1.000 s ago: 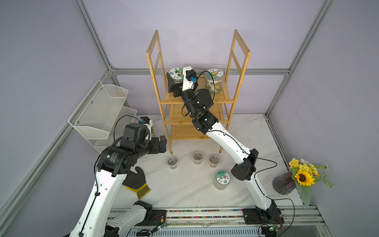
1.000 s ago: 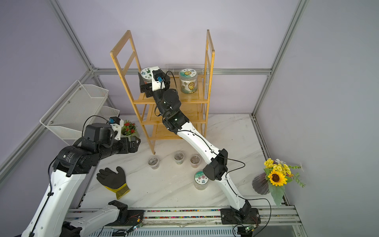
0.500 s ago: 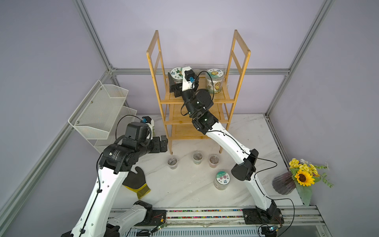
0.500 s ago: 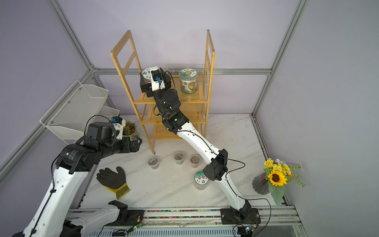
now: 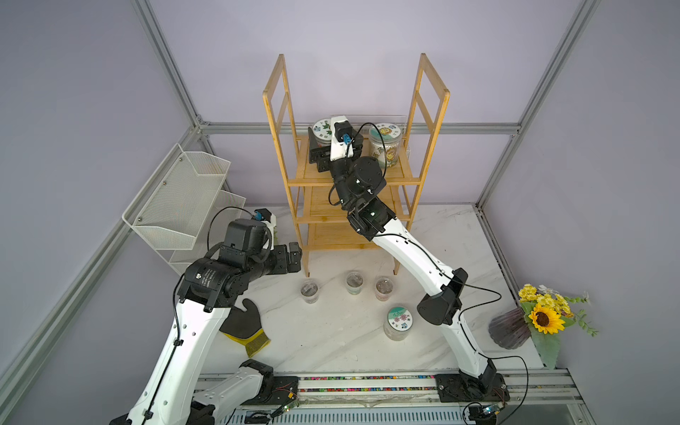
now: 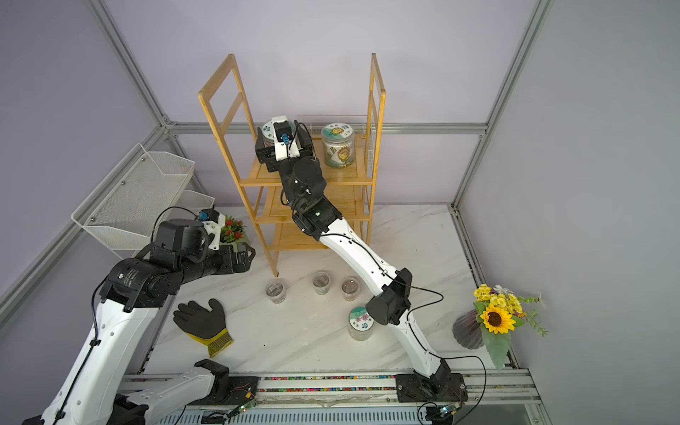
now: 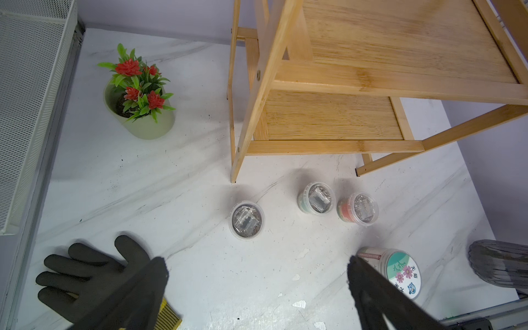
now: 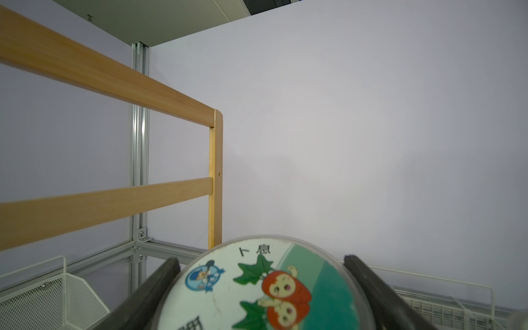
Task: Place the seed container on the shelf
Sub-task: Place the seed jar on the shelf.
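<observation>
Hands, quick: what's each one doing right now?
Left hand: open, empty.
Right hand: closed on the seed jar at the shelf's top level.

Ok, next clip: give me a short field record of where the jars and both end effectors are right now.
right end effector: closed around the seed container, at the top tier of the shelf
left end effector: open, empty, above the table
also on top tier: second jar
on table: third lidded jar, three small cups, glove
container resting on tier: cannot tell

Black glove [image 6: 200,320], sunflower vase [image 6: 466,332], wire basket [image 6: 136,195]
</observation>
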Controlling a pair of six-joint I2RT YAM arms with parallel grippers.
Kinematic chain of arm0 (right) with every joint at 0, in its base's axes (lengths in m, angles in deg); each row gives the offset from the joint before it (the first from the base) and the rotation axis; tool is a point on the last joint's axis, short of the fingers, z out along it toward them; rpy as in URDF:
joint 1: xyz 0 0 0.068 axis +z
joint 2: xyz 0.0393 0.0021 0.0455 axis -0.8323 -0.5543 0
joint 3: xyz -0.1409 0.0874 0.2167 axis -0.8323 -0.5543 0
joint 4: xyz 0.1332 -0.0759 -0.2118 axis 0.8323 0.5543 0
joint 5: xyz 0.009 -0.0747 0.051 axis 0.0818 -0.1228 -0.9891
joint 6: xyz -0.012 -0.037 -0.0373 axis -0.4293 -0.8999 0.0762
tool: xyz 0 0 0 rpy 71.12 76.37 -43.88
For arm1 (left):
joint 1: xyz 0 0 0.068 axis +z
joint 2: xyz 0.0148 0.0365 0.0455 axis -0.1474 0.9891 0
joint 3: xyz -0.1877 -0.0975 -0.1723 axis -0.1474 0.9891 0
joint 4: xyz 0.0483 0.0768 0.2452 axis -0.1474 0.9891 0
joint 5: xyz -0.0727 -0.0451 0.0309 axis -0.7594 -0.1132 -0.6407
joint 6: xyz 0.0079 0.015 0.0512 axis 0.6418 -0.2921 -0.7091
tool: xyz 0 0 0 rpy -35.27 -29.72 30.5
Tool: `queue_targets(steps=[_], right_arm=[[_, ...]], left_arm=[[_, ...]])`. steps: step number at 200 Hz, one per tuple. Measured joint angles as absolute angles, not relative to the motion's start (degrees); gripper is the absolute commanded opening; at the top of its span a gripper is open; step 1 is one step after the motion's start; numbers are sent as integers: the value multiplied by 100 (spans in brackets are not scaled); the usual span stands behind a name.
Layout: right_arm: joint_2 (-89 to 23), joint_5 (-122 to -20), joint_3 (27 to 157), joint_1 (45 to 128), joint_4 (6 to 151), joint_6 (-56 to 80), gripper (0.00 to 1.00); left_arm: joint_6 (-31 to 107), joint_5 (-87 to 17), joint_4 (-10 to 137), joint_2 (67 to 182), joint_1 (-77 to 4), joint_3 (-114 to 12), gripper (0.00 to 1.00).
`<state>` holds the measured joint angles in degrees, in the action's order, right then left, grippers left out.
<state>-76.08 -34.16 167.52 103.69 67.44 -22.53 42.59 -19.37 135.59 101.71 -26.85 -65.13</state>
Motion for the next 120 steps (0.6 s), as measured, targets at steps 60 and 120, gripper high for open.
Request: queue_targets(steps=[60,120], right_arm=[[-7524,-3202,16752,10369,7017,-2344,32],[-7494,-3018,16680,10329,7087,-2349,32]], left_arm=[[4263,-1944,13559,10171,-2685,-6513,100],[4263,-1946,13559,10171,-2685,-6513,100]])
